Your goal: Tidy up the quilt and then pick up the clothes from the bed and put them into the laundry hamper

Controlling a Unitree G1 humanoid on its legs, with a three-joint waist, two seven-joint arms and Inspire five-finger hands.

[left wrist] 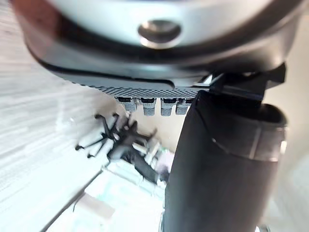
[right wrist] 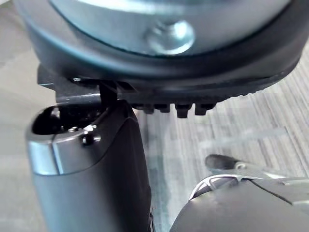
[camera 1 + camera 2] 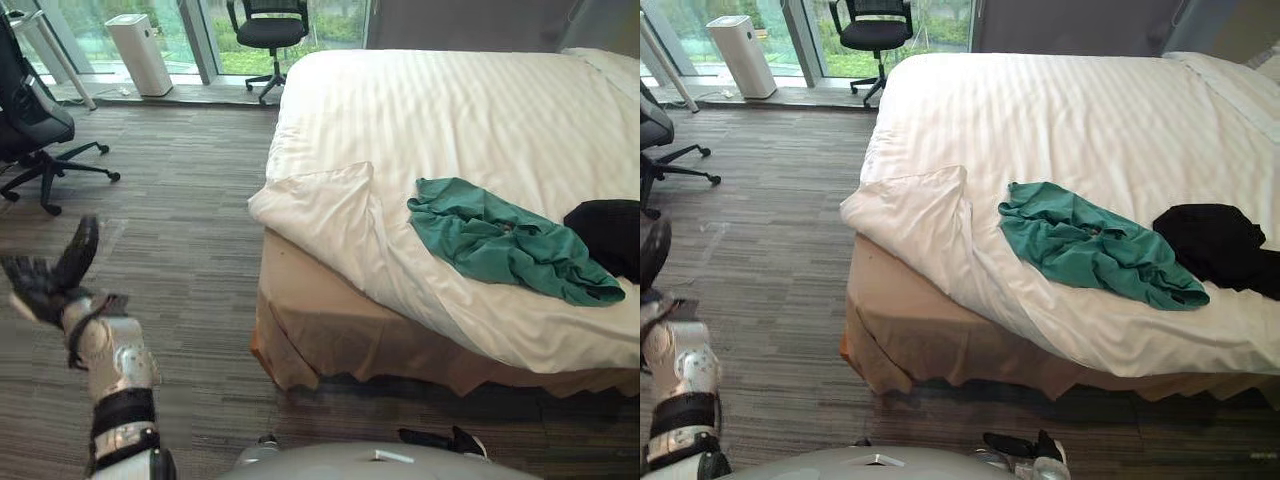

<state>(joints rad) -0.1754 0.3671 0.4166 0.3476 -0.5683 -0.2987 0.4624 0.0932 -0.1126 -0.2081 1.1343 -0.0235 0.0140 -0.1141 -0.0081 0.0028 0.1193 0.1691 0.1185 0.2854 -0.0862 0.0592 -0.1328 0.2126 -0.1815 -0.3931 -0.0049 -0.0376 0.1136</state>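
A white striped quilt (image 3: 470,120) covers the bed, and its near left corner (image 3: 325,210) is folded back on itself over the bed's edge. A crumpled green garment (image 3: 500,240) lies on the quilt near the front edge. Right of it lies a black garment (image 3: 1215,240). My left hand (image 3: 42,283) is raised over the floor well left of the bed, its fingers straight and spread, holding nothing. My right hand (image 3: 1025,445) hangs low in front of the bed's base, its fingers relaxed and empty.
The bed's tan skirt (image 3: 330,335) drops to the striped carpet (image 3: 190,240). A black office chair (image 3: 35,120) stands at the far left and another (image 3: 268,30) by the window. A white air purifier (image 3: 140,52) stands beside the glass.
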